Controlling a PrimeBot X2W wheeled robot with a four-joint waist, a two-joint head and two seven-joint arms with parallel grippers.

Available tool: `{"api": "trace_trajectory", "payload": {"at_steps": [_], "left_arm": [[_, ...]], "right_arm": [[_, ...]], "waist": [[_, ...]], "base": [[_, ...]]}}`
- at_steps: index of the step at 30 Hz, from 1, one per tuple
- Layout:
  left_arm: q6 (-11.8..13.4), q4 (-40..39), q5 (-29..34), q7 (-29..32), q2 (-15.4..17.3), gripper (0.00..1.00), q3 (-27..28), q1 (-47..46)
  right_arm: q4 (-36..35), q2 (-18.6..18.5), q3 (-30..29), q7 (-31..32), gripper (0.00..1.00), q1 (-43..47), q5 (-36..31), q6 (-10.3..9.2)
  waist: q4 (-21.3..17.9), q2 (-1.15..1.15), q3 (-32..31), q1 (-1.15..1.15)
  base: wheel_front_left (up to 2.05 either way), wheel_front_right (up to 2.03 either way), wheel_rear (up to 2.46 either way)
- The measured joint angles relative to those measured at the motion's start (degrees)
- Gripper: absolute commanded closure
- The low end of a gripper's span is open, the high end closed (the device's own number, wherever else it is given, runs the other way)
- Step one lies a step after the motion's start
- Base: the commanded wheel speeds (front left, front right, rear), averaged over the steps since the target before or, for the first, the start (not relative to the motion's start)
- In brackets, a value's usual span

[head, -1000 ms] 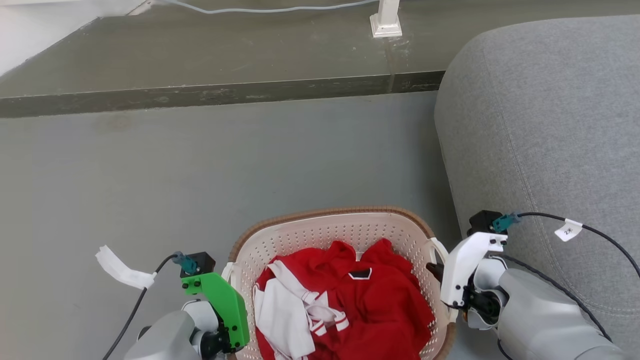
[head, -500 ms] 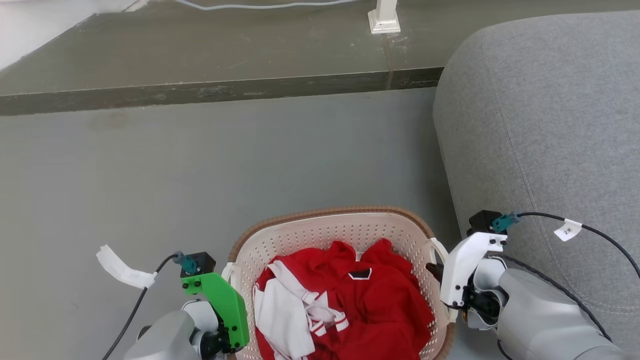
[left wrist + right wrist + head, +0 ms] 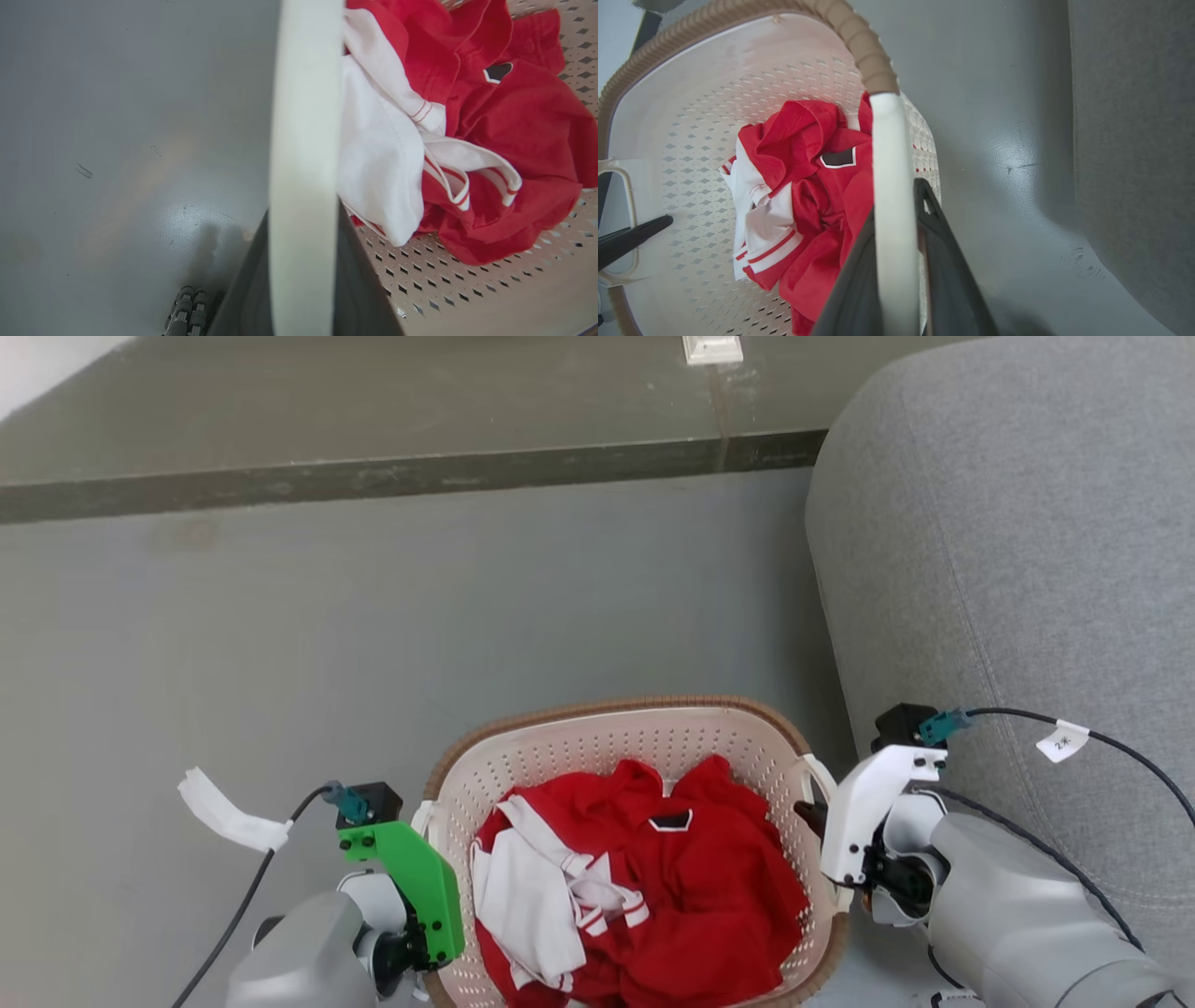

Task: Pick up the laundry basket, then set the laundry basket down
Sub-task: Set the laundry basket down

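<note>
While the left gripper point(image 3: 302, 280) and right gripper point(image 3: 896, 242) clamp their jaws on its smooth white handles point(image 3: 889, 154), the perforated, woven-rimmed laundry basket point(image 3: 616, 709) holds crumpled red-and-white garments point(image 3: 691, 887).

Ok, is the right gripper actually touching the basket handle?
Touching. Right wrist view: the white laundry basket handle runs between the right gripper's dark fingers, both pressed against it.

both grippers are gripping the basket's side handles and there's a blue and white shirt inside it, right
Not quite: the shirt is red and white, not blue, as the head view shows. The rest holds: the left gripper and right gripper each grip a side handle of the laundry basket.
</note>
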Motion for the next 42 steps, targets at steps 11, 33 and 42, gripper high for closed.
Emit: {"api": "trace_trajectory", "payload": {"at_steps": [11,33,42], "left_arm": [[0.0,0.4,0.1,0.1,0.0,1.00,-0.7,-2.9],[0.8,-0.3,0.6,-2.3,0.1,1.00,-2.3,-10.0],[1.7,-0.7,0.9,-4.2,0.2,1.00,-2.6,-12.6]], "right_arm": [[-0.7,-0.6,0.1,-0.1,1.00,-1.7,0.3,0.00],[-3.6,-2.9,0.1,-2.1,1.00,-6.3,1.5,0.00],[-4.7,-3.7,-0.1,-3.6,1.00,-8.5,1.6,0.00]], "waist": [[-0.4,0.00,4.0,0.00],[-1.1,0.00,15.5,0.00],[-1.0,0.00,20.3,0.01]], "base": [[0.00,0.00,0.00],[0.00,0.00,0.00],[0.00,0.00,0.00]]}}
